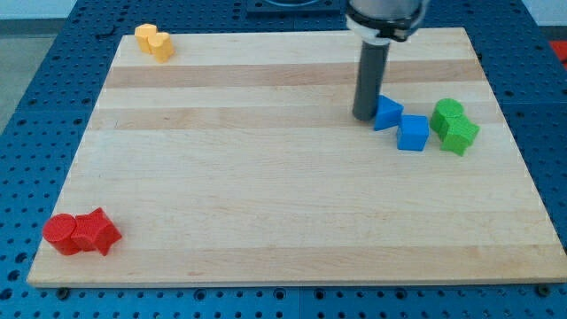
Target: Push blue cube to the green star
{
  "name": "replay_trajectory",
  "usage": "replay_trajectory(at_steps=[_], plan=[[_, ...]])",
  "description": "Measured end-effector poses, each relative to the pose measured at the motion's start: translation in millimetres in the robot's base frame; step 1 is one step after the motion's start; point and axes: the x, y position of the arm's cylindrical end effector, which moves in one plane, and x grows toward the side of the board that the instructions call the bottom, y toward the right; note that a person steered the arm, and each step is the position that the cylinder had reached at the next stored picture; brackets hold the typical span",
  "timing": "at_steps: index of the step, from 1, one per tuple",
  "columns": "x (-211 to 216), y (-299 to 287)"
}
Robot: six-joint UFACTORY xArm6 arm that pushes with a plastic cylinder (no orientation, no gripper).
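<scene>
Blue cube point(413, 133) right of my tip point(365, 117), near green star point(460, 136)

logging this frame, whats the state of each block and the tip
my tip: down on the board, against the blue triangular block's left side
blue triangular block: touching blue cube
blue cube: short of the green star, small gap
green star: against green cylinder
yellow blocks: paired, top left
red blocks: paired, bottom left
</scene>
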Motion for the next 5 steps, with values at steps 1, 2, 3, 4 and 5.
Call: replay_trajectory(at_steps=[1, 2, 3, 4, 5], plan=[[0, 27], [0, 40], [0, 36], [7, 16], [24, 5]])
